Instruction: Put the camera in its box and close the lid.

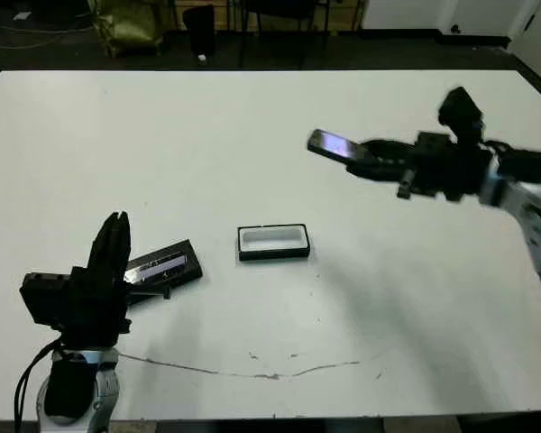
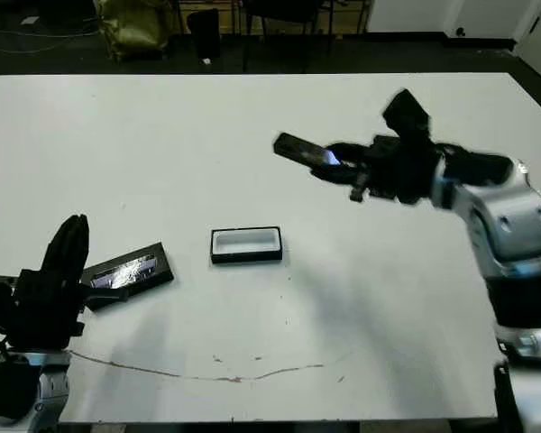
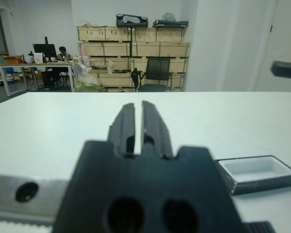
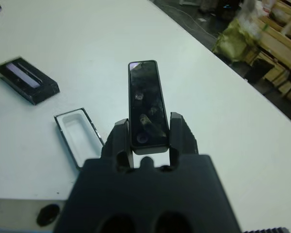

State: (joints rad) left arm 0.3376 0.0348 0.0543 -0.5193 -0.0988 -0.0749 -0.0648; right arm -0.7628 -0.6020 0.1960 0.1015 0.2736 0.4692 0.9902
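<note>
Counter filled the left eye view — the box sat open near its middle, white lining up, with the lid lying flat well to its left. The left end effector stood just beside the lid, fingers pressed together. The right end effector hung above the counter, well apart from the box, pinching the camera.

Left wrist view: both fingers rose nearly touching, holding nothing; the box lay off to one side.

Right wrist view: the camera stood clamped between the two fingers — the box and lid lay on the counter beyond.
</note>
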